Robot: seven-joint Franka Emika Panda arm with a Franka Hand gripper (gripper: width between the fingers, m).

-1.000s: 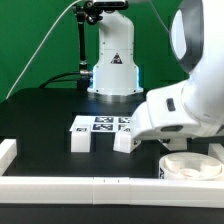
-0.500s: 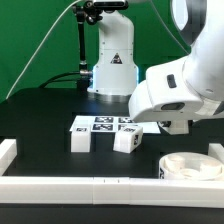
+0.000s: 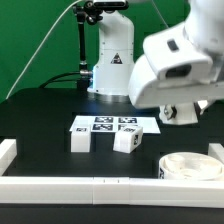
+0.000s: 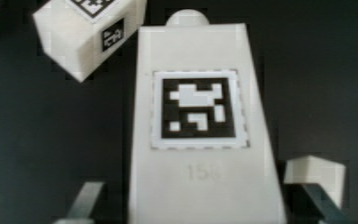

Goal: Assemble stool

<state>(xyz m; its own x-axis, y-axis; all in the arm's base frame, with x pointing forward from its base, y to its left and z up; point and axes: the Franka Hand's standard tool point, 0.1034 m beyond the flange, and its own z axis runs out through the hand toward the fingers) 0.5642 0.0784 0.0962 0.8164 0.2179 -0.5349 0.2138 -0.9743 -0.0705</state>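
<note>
In the wrist view a white blocky stool leg (image 4: 194, 60) with a black-and-white tag stands between my fingers, and my gripper (image 4: 202, 195) is shut on it. In the exterior view my gripper (image 3: 180, 112) hangs well above the table at the right, and the hand hides most of the held leg. Two more legs (image 3: 80, 138) (image 3: 125, 141) lie on the black table; one of them also shows in the wrist view (image 4: 78, 35). The round white seat (image 3: 190, 165) lies at the exterior view's right front, below my gripper.
The marker board (image 3: 103, 124) lies flat behind the two loose legs. Long white border rails run along the front (image 3: 90, 185) and the exterior view's left (image 3: 8, 150). The arm's base (image 3: 112, 70) and a black stand (image 3: 80, 50) are at the back.
My arm has risen from just above the table near the seat to well above it. The two loose legs and the seat have not moved.
</note>
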